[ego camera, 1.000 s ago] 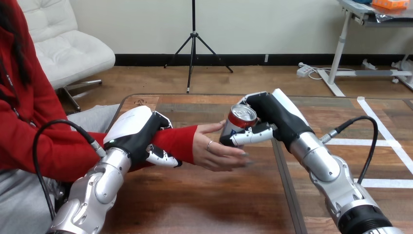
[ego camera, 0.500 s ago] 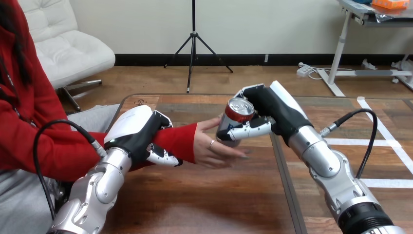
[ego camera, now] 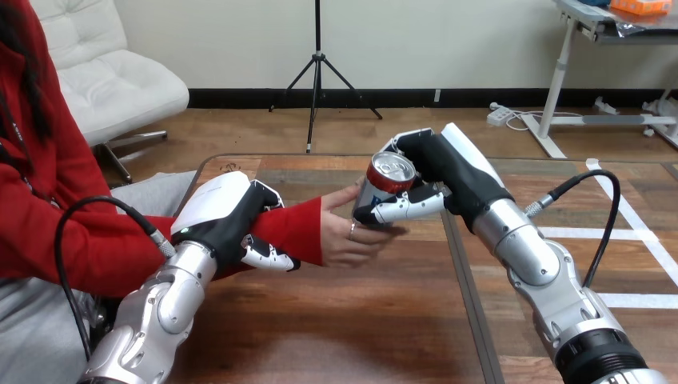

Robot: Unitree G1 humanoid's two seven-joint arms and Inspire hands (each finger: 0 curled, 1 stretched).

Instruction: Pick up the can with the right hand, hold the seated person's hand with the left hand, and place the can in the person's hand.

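Above table (ego camera: 336,320) | right hand (ego camera: 446,174) clamps can (ego camera: 382,186) against person's hand (ego camera: 342,242) | left hand (ego camera: 224,216) clamps person's forearm (ego camera: 294,228)

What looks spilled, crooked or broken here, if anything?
Nothing is spilled or broken. Only the can leans: the right hand grips it tilted at the person's hand, whose fingers curl at its base. The left hand is curled round the person's forearm.

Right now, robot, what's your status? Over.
Left hand shut on person's wrist. Right hand gripping can, can against person's hand. Nothing in the way.
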